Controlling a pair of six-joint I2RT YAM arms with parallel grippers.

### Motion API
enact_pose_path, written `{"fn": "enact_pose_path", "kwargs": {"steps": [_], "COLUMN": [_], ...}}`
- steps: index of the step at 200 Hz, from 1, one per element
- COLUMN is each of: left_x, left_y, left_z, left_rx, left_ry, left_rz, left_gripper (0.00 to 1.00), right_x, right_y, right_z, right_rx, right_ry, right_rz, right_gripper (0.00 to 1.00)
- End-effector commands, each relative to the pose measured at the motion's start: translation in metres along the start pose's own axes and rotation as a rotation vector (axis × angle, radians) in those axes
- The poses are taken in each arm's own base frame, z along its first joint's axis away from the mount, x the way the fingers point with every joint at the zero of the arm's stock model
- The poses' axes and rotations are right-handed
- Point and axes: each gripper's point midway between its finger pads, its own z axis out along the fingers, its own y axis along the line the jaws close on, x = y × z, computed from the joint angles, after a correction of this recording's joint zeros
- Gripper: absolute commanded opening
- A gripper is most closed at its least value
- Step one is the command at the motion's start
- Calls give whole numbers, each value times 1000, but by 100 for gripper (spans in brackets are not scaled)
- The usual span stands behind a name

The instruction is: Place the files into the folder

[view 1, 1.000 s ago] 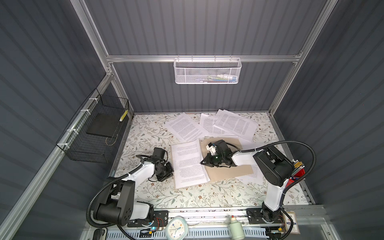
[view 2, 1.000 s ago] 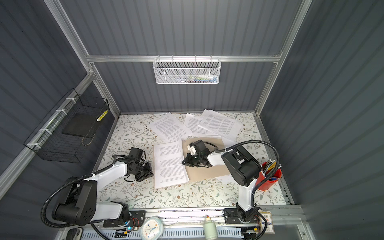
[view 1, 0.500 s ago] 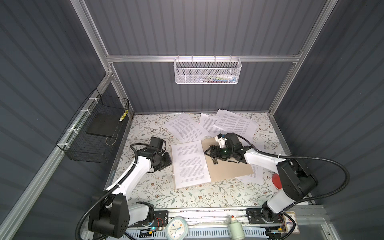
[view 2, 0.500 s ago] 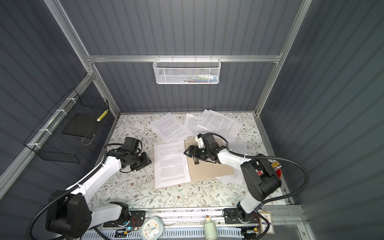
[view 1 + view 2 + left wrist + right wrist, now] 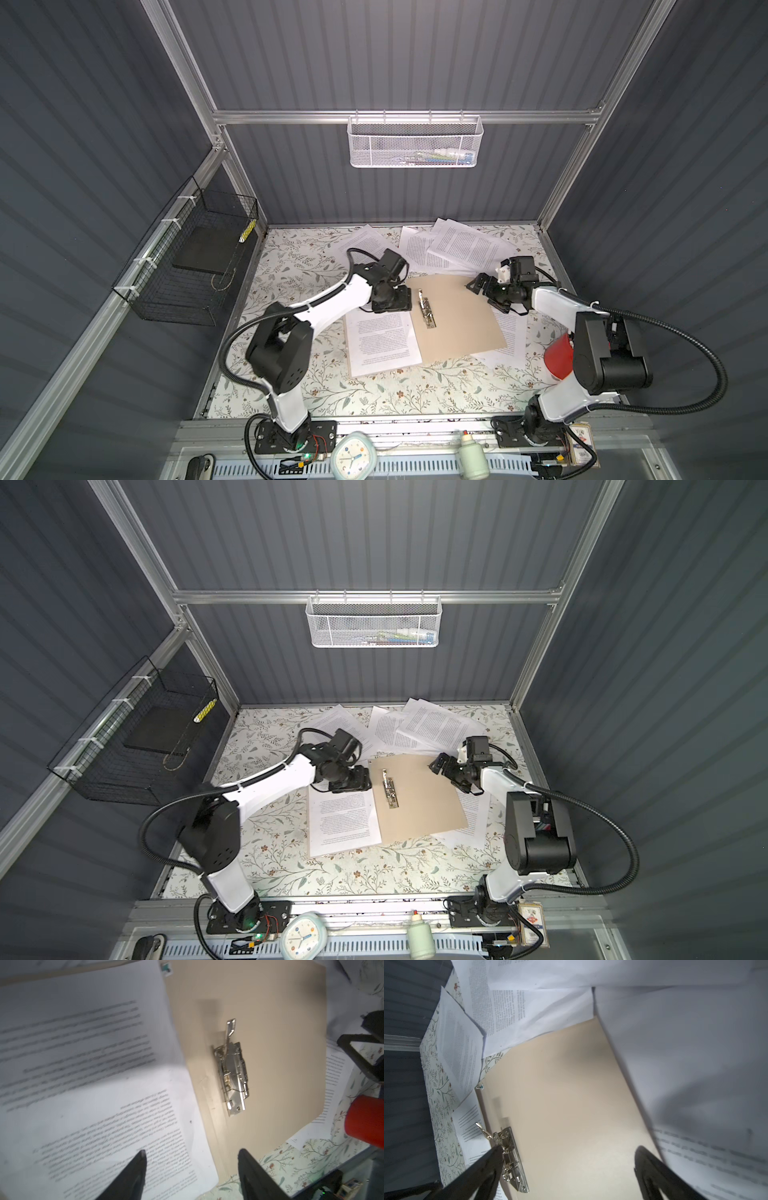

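In both top views the tan kraft folder lies open at the middle of the floral surface, with its metal clip along the spine. One printed sheet rests on its left half. More files sprawl along the far edge, and a trapped sheet pokes out from under the folder's right side. The left pincer hangs over the far end of the left half, and the right pincer is at the folder's far right corner.

Over to the left wrist: the pincer's fingers stand well apart with nothing between them. The sheet's edge and bare cardboard lie beneath, and the clip's lever is sticking up.

On the right wrist the fingers are spread wide and empty. One fingertip lines up with the clip, and a big blurred sheet sits close to the lens.

Now the dangers. Thin paper lying flat gives the fingers little to bite, so a scrape may crumple it or shove the folder askew. Tugging the trapped sheet could drag the folder and spill the page already on it. That raised lever could snag a fingertip or an incoming page. The red cup by the right edge sits close to the right arm, and a wide swing may topple it.
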Motion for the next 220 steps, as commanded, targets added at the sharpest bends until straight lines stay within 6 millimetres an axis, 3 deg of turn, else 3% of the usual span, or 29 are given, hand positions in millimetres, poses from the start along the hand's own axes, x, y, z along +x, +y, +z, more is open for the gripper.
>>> {"fn": "enact_pose_path", "kwargs": {"steps": [1,42,88,118,159,189,220], "left_x": [-16,-26,-19,-13,0,10,21], "left_y": [-18,-32,-25,-22,-11,4,19], "left_z": [11,51,81,90,97,91,83], "left_rx": [-59,-147,-231,-258,-294,-339,-363], "left_ry": [-9,21,60,67,93,100,118], "left_rz": [46,40,30,30,19,28,45], "left_gripper": [81,82,77,76,63,55,53], "right_x": [2,1,-3,-3,2,3,0], "right_y": [-9,-27,-32,-32,-29,-26,-26], "right_z": [2,-1,-5,-6,-5,-10,-20], "right_rx": [16,54,59,45,1,-9,16], "right_ry": [19,-9,-29,-30,-25,-36,-61], "right_rz": [2,61,90,99,119,122,113], "right_gripper": [99,99,99,99,99,99,99]}}
